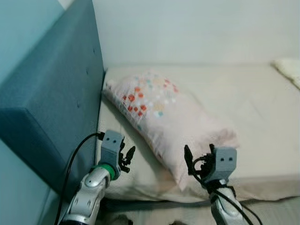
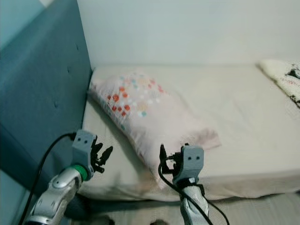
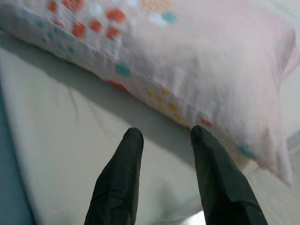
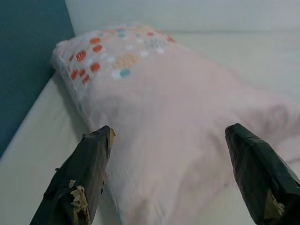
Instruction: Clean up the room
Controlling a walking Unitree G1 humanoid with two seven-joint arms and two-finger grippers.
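A pale pink pillow (image 1: 164, 117) with red, orange and teal squares lies slanted on the beige bed (image 1: 253, 103), its head end near the teal headboard (image 1: 51, 98). My left gripper (image 1: 127, 158) hovers open over the sheet just left of the pillow's near edge; in the left wrist view its fingertips (image 3: 133, 138) stand close to the pillow (image 3: 197, 61) seam, apart from it. My right gripper (image 1: 197, 161) is open wide at the pillow's near corner, with the pillow (image 4: 178, 108) lying ahead between its fingers (image 4: 89, 164).
A white wall (image 1: 197, 28) runs behind the bed. A second patterned pillow or blanket (image 2: 283, 77) lies at the far right edge. The mattress front edge (image 1: 262, 185) is just beyond my arms, with floor below.
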